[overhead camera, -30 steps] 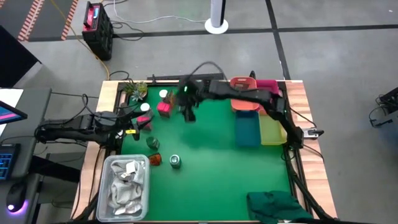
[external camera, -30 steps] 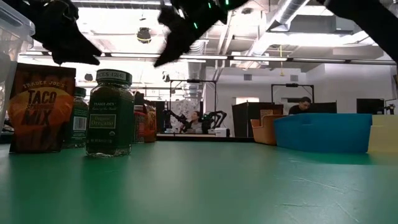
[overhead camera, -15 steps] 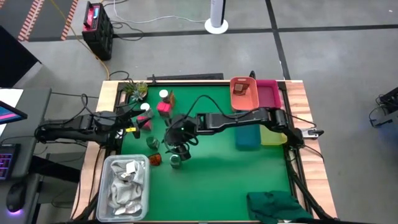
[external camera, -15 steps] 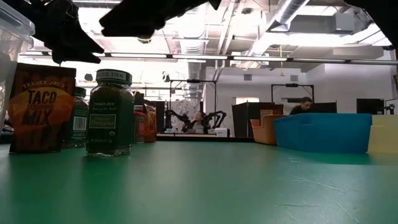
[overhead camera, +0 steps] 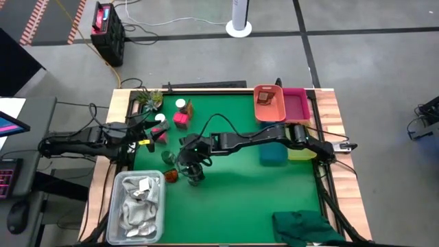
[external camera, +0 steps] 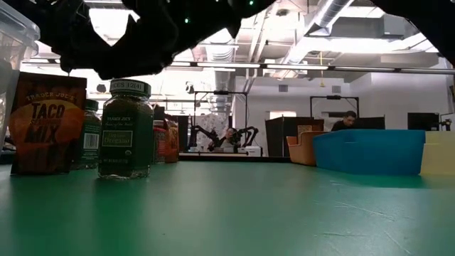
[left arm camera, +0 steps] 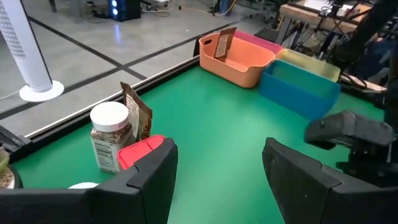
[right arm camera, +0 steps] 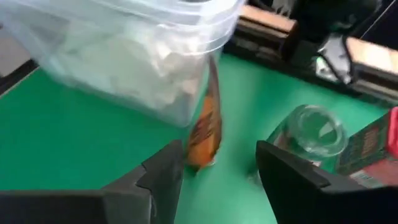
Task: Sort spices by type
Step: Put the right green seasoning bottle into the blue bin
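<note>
- Desk: flat green mat, wood-edged frame.
- Spices sit at the desk's left side: glass jar with dark green herbs and a black lid, brown "Taco Mix" packet just beside it, pink-red box farther back, white-capped jar with brownish contents.
- Clear plastic tub holds crumpled white rags.
- Orange, pink, blue and yellow bins stand on the right.
- Right hand: above the jars near the tub, fingers apart, nothing between them.
- Left hand: at the left edge, fingers apart, empty.
</note>
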